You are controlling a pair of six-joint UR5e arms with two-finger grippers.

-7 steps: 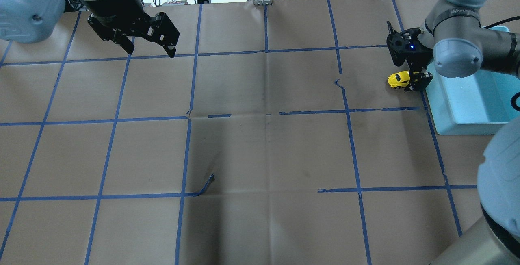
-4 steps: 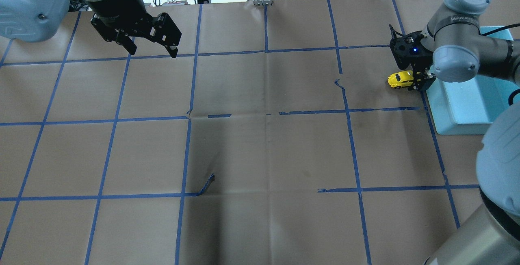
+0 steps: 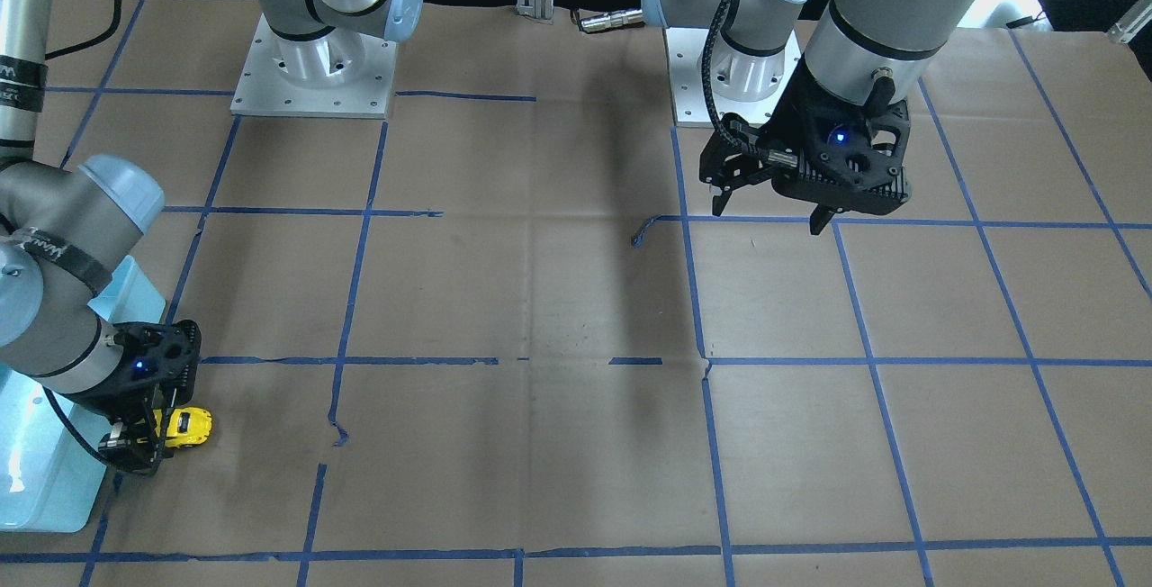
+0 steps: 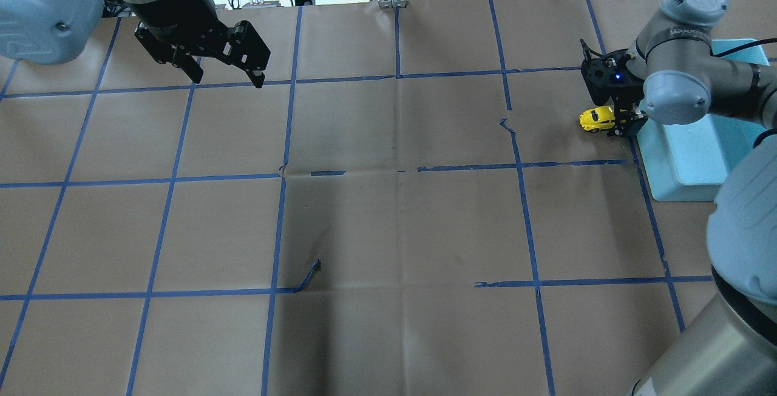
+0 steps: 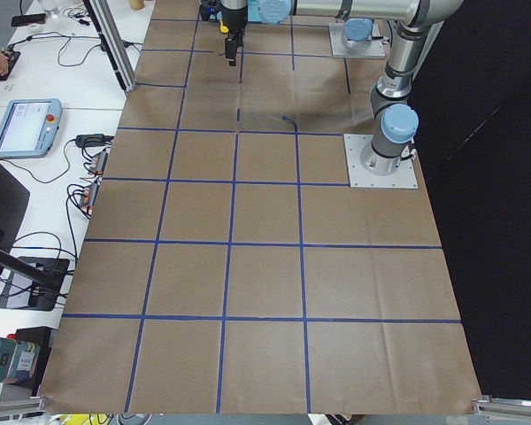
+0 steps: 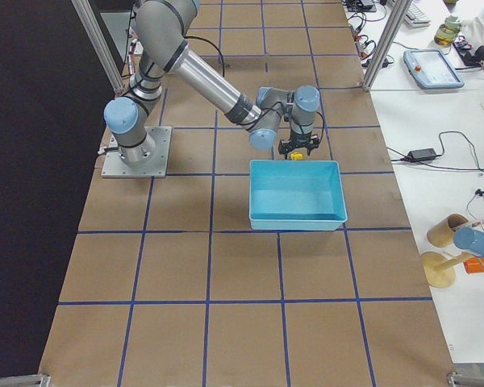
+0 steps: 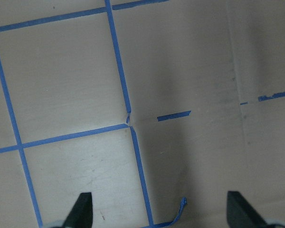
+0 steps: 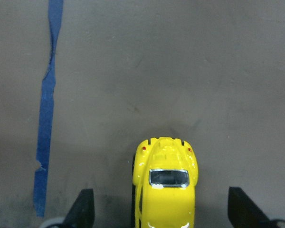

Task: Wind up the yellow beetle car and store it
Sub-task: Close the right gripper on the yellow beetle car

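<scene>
The yellow beetle car [image 4: 595,119] stands on its wheels on the brown table paper, just left of the light-blue bin [image 4: 686,165]. My right gripper [image 4: 620,124] is low over the car's bin-side end. In the right wrist view its fingers [image 8: 84,209] stand wide apart on either side of the car [image 8: 165,190], with gaps and no touching. The car also shows in the front view [image 3: 184,426], beside the right gripper [image 3: 135,441]. My left gripper [image 4: 227,79] is open and empty, held above the far left of the table.
The bin [image 6: 298,193] holds nothing that I can see, and its near wall is right behind the right gripper. Blue tape lines grid the paper [image 4: 394,214]. A loose curl of tape [image 4: 309,276] lifts off the paper near the middle. Cables and power bricks lie beyond the far edge.
The right arm's elbow has shifted slightly while its gripper stays over the car. The car has not moved. The left gripper has hardly moved.
</scene>
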